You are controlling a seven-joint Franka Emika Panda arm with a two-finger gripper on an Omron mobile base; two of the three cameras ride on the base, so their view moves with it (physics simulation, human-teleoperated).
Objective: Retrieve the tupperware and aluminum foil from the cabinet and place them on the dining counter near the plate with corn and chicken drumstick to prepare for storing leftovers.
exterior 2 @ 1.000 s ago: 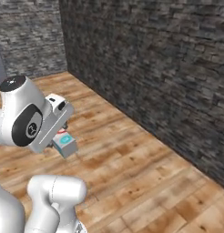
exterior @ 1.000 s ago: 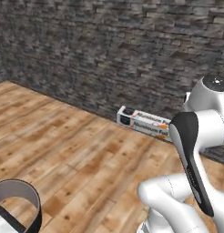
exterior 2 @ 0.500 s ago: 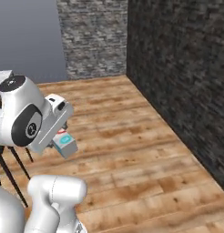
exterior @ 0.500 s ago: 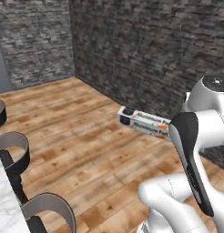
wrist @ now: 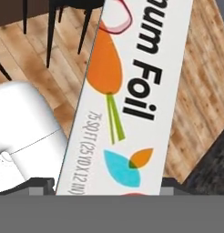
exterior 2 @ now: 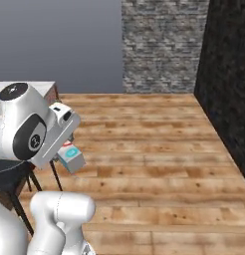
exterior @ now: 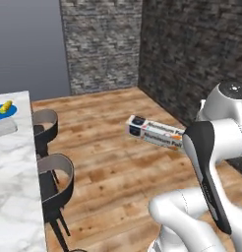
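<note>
The aluminum foil (exterior: 155, 134) is up in the air above the wooden floor (exterior: 113, 147), carried lengthwise at the end of the white arm (exterior: 216, 147). In the left base view the carton sticks out to the left from behind the arm's dark elbow cover, its dark end cap leading. In the right base view just 1 short end of it shows (exterior 2: 71, 157), with a teal patch, poking from under the hand. The hand view has the carton running right across the gripper (wrist: 109, 193), its printed face (orange and teal shapes, black lettering) close to the lens; the claw is clamped on the carton's sides, jaws set wide to take its width, with the fingers showing on either side of the box.

The dining counter (exterior: 15, 172) lies along the left edge of the left base view, well apart from the foil. At its far end sits the plate (exterior: 4, 111) with the corn (exterior: 4, 106) on it, and just beside the plate lies the tupperware (exterior: 5, 129). 2 dark stools (exterior: 54, 172) stand along the counter's edge.
</note>
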